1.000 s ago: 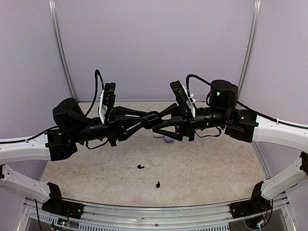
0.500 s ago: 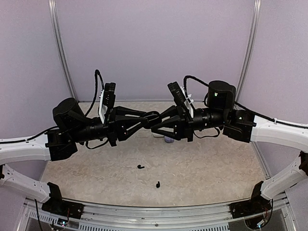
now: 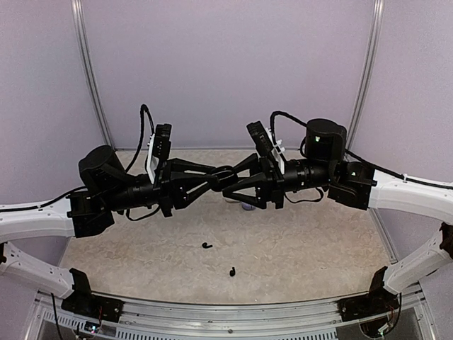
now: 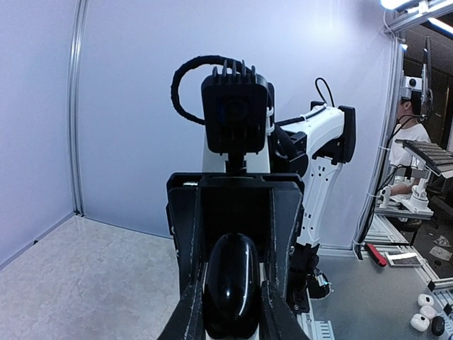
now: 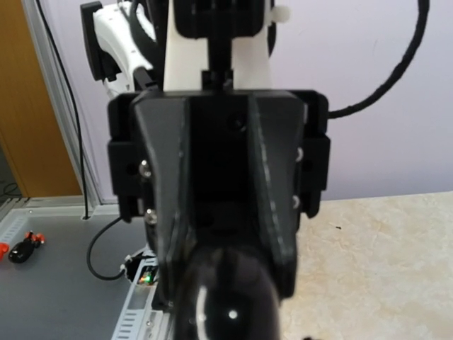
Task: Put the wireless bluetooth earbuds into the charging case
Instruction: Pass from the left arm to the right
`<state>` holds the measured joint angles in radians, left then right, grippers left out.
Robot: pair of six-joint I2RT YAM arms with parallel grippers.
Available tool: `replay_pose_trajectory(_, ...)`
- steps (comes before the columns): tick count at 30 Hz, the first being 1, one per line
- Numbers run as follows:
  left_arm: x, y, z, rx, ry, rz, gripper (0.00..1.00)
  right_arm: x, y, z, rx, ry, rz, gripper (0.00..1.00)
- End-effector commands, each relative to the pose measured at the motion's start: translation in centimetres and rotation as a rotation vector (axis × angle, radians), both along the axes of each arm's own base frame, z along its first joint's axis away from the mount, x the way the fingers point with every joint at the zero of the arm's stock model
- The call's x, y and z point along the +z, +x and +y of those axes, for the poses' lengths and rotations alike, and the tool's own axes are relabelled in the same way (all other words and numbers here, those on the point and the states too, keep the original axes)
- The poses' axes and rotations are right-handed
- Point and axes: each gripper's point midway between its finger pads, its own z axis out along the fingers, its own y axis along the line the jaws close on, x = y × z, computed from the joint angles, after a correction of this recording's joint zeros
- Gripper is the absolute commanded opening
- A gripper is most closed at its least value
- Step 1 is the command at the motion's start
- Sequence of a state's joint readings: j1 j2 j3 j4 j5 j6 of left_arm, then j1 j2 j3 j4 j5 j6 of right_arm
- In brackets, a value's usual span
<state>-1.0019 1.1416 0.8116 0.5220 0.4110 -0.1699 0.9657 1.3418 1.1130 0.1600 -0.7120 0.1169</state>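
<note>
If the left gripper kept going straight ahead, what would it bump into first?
Most likely the right gripper, facing it head-on in mid-air. The black charging case that the left gripper holds would touch first, though how far apart they are is unclear.

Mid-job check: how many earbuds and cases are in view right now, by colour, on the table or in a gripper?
black earbuds, loose on the table: 2
black case, between the fingers of the left gripper: 1
pale objects, mostly hidden under the grippers, kind unclear: 2
Total: 5
</note>
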Motion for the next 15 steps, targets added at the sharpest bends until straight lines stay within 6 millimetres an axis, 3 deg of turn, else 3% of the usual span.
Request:
replay_pose_trajectory(1,-0.19,-0.27,0.03,-0.003,0.001,-0.016,0.04,0.84,-0.14,-0.33,0.0,0.022,-0.019,0.41)
replay_pose_trajectory(8,-0.39,-0.24,-0.06,0.001,0.004,-0.016,0.05,0.71,-0.13,-0.27,0.002,0.021,-0.015,0.24)
replay_pose_trajectory(12,-0.06,0.04,0.24,0.023,-0.001,-0.008,0.26,0.26,0.12,-0.3,-0.014,0.003,-0.02,0.21)
replay_pose_trajectory(15,0.07,0.21,0.33,0.036,0.003,-0.002,0.31,-0.1,0.34,-0.36,-0.027,-0.013,-0.028,0.19)
